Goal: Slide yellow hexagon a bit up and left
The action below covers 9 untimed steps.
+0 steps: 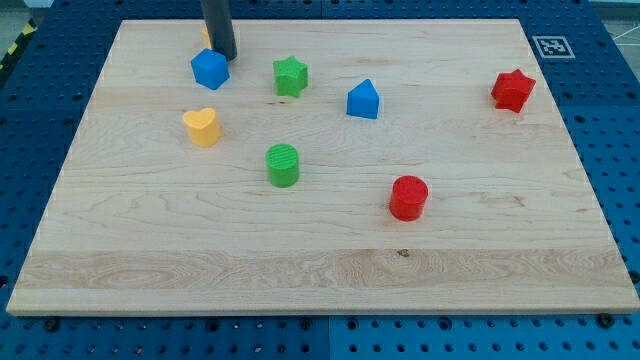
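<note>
- The worktop [320, 270] is a pale wooden board that fills most of the view and lies on a blue pegboard base [620, 120].
- A small black-and-white marker tag [549, 45] sits just off the board's top right corner.
- The dark rod comes down from the view's top edge near the board's upper left, and my tip [224, 57] rests just above and to the right of the blue block [210, 69], touching it or nearly so.
- There are no jaws here to be released or clenched; the arm ends in the plain rod only.
- The yellow hexagon [205, 36] shows only as a thin yellow sliver at the rod's left side, near the board's top edge; the rod hides the rest, so its shape cannot be made out.
- The red cylinder [408, 197] stands right of centre, toward the view's bottom.
- The green cylinder [283, 165] stands near the middle, left of the red one.
- The red star [513, 90] is far to the view's right, well apart from the others.
- The blue house-shaped block [363, 100] lies between the red star and the green star [290, 76], nearer the green star.
- The yellow heart [202, 127] sits below the blue block, on the view's left.
</note>
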Each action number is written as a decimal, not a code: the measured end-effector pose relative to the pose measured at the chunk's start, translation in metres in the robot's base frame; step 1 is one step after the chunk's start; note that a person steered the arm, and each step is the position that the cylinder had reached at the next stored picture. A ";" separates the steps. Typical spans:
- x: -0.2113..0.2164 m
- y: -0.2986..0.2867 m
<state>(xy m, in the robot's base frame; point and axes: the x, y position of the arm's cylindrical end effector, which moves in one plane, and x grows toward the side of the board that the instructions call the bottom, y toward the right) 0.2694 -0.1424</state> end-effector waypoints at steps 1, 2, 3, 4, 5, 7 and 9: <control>0.018 0.018; 0.019 0.049; 0.019 0.049; -0.013 0.044; -0.019 0.030; -0.019 -0.001; -0.016 -0.033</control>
<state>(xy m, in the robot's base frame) 0.2535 -0.1753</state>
